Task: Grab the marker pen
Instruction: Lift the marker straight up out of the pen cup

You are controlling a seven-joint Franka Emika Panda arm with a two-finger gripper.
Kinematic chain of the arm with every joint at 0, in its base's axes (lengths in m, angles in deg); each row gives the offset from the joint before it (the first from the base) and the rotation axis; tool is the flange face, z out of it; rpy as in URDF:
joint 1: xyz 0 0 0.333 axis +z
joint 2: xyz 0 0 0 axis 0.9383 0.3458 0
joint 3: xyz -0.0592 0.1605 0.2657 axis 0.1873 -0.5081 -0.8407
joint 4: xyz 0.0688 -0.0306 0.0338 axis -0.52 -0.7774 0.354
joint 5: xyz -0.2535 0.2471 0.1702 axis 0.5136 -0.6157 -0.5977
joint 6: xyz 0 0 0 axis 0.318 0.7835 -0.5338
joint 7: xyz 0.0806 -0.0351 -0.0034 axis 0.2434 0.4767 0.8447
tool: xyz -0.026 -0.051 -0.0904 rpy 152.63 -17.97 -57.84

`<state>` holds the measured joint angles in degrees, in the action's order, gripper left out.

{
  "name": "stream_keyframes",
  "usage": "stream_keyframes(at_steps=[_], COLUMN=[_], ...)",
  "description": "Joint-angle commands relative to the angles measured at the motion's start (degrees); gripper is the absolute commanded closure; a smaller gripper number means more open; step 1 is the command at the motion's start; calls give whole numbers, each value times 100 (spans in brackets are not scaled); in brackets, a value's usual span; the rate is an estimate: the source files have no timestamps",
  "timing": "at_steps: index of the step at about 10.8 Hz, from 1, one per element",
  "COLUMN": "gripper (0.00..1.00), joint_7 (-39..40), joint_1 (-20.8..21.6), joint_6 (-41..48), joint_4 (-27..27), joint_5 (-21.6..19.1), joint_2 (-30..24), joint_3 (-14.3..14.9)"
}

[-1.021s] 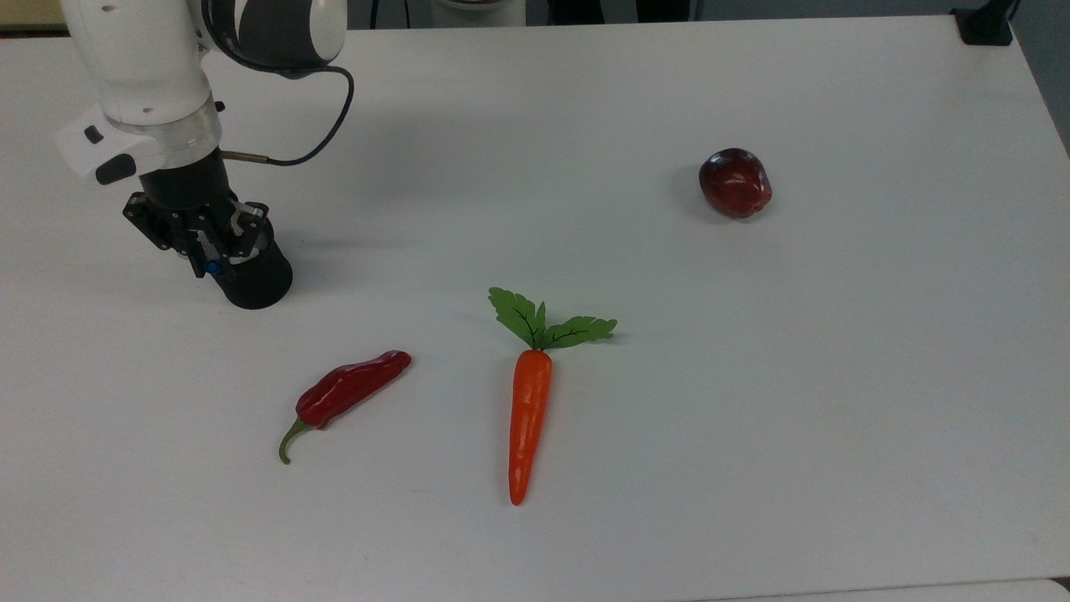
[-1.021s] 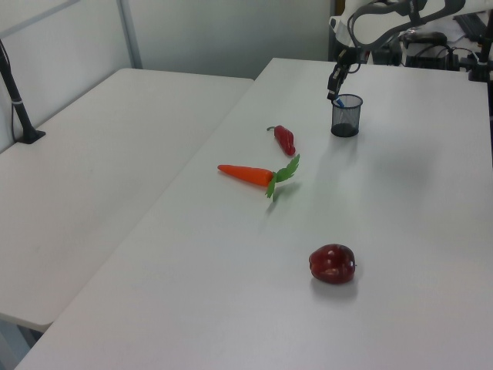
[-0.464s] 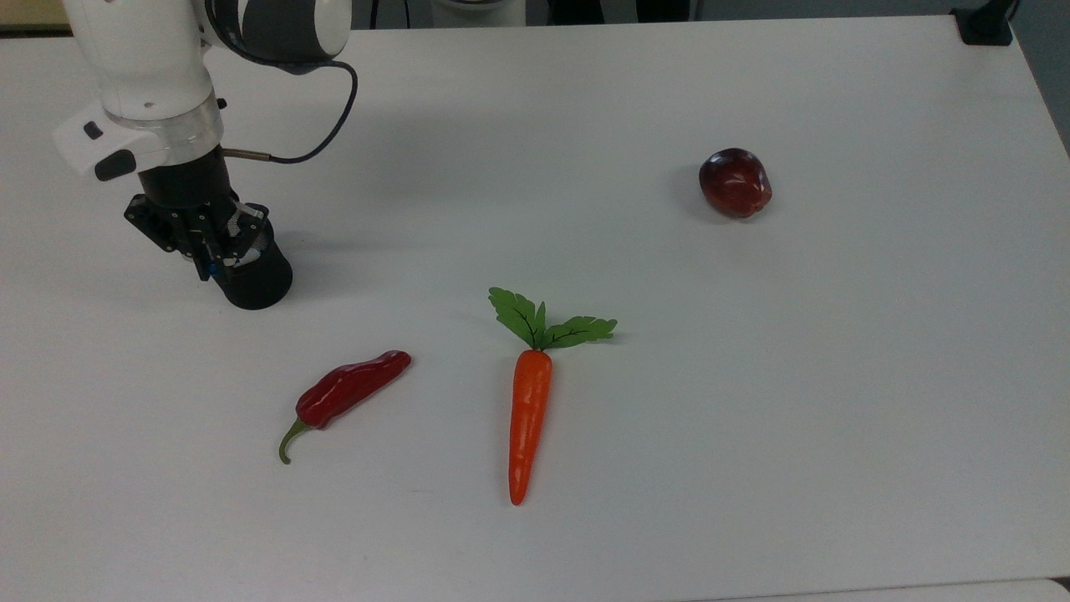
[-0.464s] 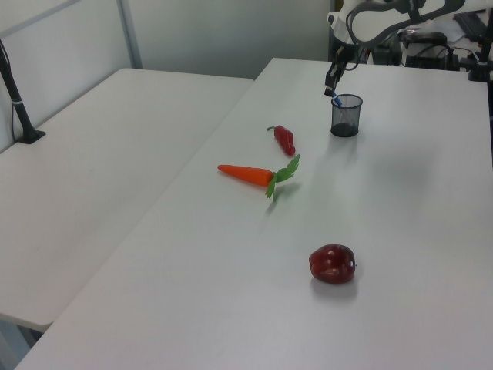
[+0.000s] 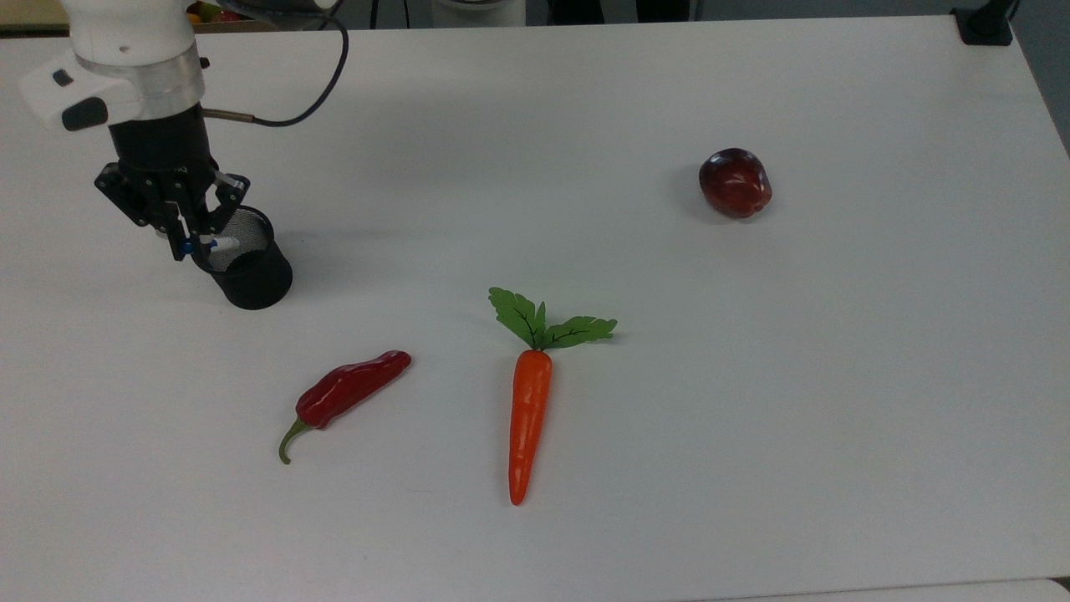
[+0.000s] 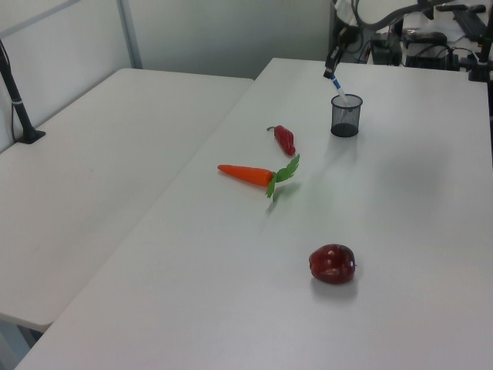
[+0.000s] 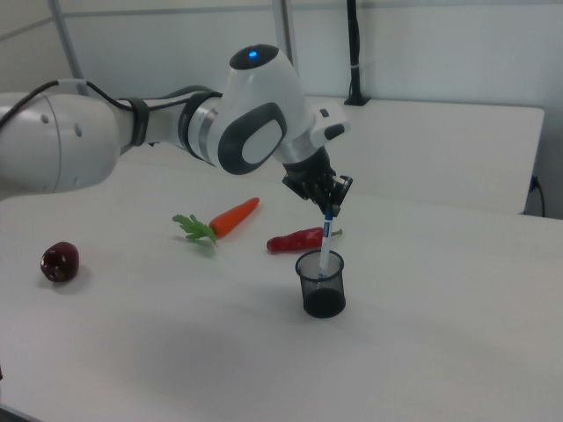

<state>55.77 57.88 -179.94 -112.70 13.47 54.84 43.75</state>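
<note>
My gripper [image 5: 187,243] is shut on the upper, blue-capped end of the marker pen [image 5: 221,243], a slim white marker. It hangs from the fingers above a black mesh cup [image 5: 253,284] near the top view's left edge. In the right view the gripper [image 7: 329,211] holds the marker pen [image 7: 325,243] nearly upright, with its lower end still inside the cup [image 7: 322,294]. The left view shows the gripper [image 6: 331,73] at the far end of the table, and the marker pen [image 6: 339,92] slants down into the cup [image 6: 345,121].
On the white table [image 5: 752,401] lie a red chili pepper [image 5: 351,389], an orange carrot with green leaves [image 5: 529,418] and a dark red apple [image 5: 736,182]. A black clamp [image 5: 986,25] sits on the top view's far right corner. A second table [image 6: 115,154] adjoins on the left view's left.
The gripper has risen from the cup's mouth toward the top view's upper left, drawing the marker pen up so its white shaft now shows above the rim. The cup has not moved.
</note>
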Motion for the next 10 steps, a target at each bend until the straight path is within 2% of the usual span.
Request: stream_keyframes(at_steps=[1,5,10], gripper=[90,89,89], joint_7=[-29,-291,-1547], joint_1=[-24,81,1107], joint_6=[411,570,1298], joint_4=[-80,-89,-194], joint_5=[-100,-109,-65], joint_2=[-526,-905,-1081], joint_3=[41,-3,-47])
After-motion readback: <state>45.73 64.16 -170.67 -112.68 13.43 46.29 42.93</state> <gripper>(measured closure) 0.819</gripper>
